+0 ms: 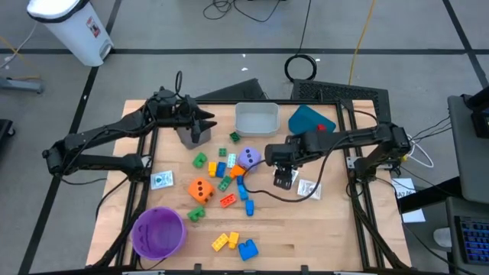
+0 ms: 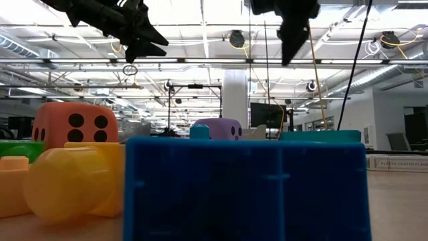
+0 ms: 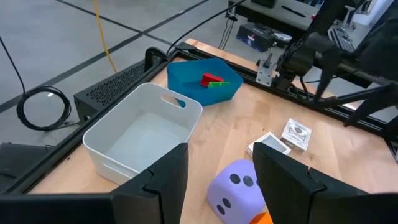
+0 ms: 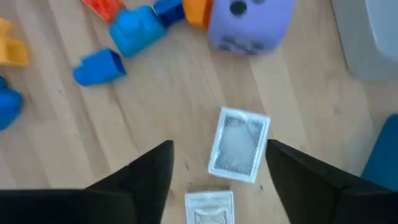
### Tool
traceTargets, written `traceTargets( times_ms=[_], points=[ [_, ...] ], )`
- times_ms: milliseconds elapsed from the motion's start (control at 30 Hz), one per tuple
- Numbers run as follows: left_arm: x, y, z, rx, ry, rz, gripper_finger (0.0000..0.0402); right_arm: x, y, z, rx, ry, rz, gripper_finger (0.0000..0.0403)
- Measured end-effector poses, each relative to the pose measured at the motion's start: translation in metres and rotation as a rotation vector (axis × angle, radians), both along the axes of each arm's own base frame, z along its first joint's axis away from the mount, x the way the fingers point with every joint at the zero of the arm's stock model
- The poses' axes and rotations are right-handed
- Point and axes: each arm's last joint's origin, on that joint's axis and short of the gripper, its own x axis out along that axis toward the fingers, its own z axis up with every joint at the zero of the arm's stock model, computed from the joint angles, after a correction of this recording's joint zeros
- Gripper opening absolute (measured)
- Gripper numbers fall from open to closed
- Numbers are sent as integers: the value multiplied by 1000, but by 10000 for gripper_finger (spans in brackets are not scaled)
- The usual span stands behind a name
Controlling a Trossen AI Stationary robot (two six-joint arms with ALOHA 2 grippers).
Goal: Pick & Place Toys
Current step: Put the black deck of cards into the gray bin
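My right gripper hangs open and empty over the table's middle right. Its wrist view shows a whitish card flat on the wood between its spread fingers, apart from them, and a second card closer in. My left gripper is open and empty above the grey bin, pointing toward the white bin. The purple die, the orange die and several small bricks lie on the table's middle. Another card lies at the left.
The teal bin at the far right holds a red and a green brick. The purple bowl stands at the near left. Yellow and blue bricks lie by the near edge. A black cable crosses the table below my right gripper.
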Motion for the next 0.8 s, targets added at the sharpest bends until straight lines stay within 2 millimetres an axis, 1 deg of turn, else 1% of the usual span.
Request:
traceTargets(
  times_ms=[233,433,567,667,800],
  points=[
    [0,0,0,-1,0,0,189,-9,-1,-46,-11,129,-4,343],
    [0,0,0,-1,0,0,189,-11,-1,-82,-3,103,-13,392],
    [0,0,0,-7,-2,2,189,-13,-7,-101,4,89,-50,397],
    [0,0,0,-21,-5,7,189,-20,-13,-117,1,117,-73,398],
    [0,0,0,-21,-5,7,189,-28,-21,-137,15,120,-151,399]
  ],
)
